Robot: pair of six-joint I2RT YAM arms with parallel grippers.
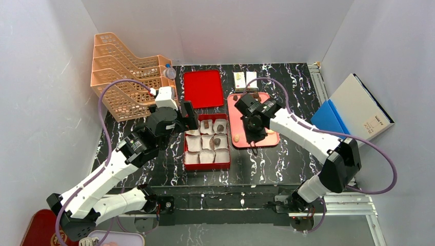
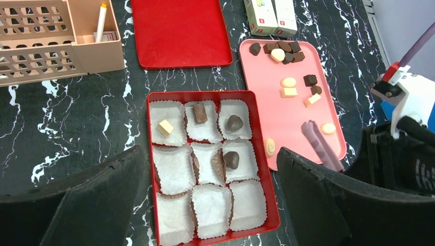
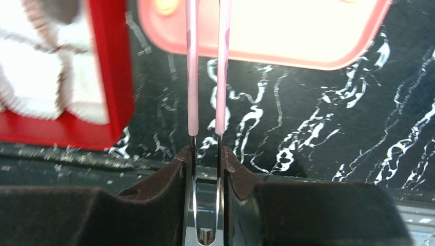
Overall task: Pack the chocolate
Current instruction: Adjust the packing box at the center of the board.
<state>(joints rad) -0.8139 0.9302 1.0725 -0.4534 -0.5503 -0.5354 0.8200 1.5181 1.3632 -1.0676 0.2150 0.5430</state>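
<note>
The chocolate lies in two places. Several pieces, dark and pale, sit on the pink tray (image 2: 267,102), among them a pale round one (image 2: 328,128) and a swirled one (image 2: 270,146). Several more rest in white paper cups in the red box (image 2: 267,205): a yellow block (image 2: 165,126) and dark pieces (image 2: 231,159). My left gripper (image 2: 208,169) hangs open above the box's far left corner, holding nothing. My right gripper (image 3: 205,154) is shut on pink-armed tongs (image 3: 192,77). The tongs (image 2: 320,146) reach over the tray's near edge; their tips are out of the right wrist view.
A red lid (image 2: 179,31) lies behind the box. Two small white cartons (image 2: 269,18) stand behind the tray. An orange file rack (image 1: 128,77) fills the far left. A blue and white box (image 1: 354,107) leans beyond the table's right edge.
</note>
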